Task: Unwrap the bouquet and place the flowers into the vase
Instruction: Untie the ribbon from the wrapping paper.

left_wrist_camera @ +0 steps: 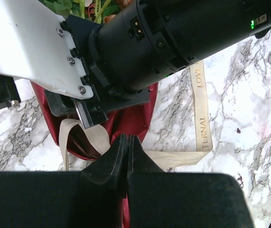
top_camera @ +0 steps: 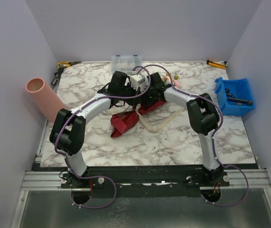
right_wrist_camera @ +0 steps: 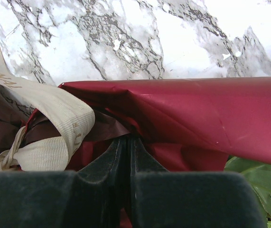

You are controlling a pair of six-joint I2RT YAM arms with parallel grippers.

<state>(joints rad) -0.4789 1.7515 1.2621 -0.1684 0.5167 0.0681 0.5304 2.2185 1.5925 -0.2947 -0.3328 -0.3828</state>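
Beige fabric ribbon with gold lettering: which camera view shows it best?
Left wrist: the beige fabric ribbon lies flat, with its gold lettering readable. Right wrist shows only a crumpled loop against the dark maroon wrapping sheet. Top external shows a thin pale loop, partly hidden.

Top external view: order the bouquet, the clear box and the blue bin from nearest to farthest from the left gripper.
1. bouquet, mid-table, at the left gripper, jaws shut above its wrap.
2. clear box, far edge, just beyond.
3. blue bin, right edge, farthest.
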